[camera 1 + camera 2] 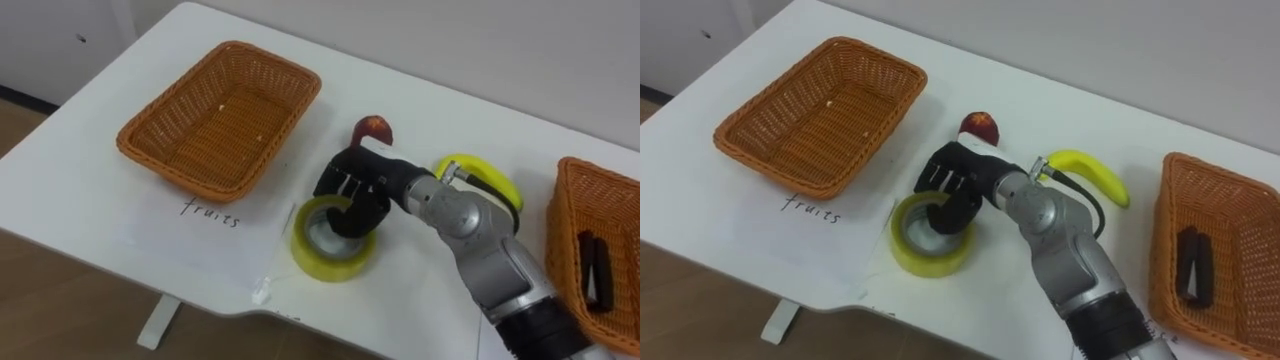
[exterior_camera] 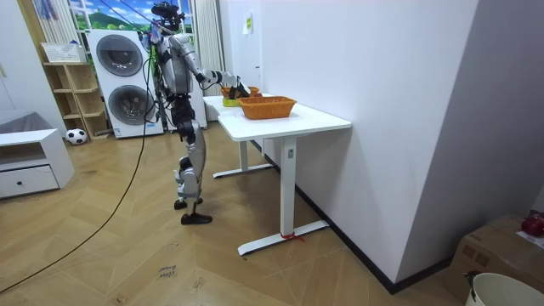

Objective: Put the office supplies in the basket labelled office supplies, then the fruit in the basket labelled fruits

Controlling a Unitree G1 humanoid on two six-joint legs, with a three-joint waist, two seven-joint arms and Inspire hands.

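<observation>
At the far left corner of the white table (image 1: 90,200) sits an empty wicker basket (image 1: 165,95), with a handwritten paper label (image 1: 210,212) on the table just in front of it.

Near the middle of the near edge lies a yellow tape roll (image 1: 318,262), flat on its side. The right hand (image 1: 352,190) comes down on it from the right. Its fingers (image 1: 938,182) are bent over the roll's far rim, and the dark thumb side sits down in the hole, so the hand closes around the far wall of the roll. The roll rests on the table.

A red apple (image 1: 374,127) lies just beyond the hand, toward the far edge. A banana (image 1: 495,180) lies to the right of it, partly behind the forearm.

At the right edge stands a second wicker basket (image 1: 568,240) with a dark oblong thing (image 1: 597,270) inside; what it is cannot be made out.

In the room view the robot stands upright on the wooden floor (image 2: 127,246) at the table's edge on the room view's left, one arm stretched over the top. Behind it are stacked washing machines (image 2: 126,81), an open shelf (image 2: 72,93) and a ball (image 2: 76,135). A white drawer unit (image 2: 30,161) stands at the room view's left and a cardboard box (image 2: 501,255) at its right.
</observation>
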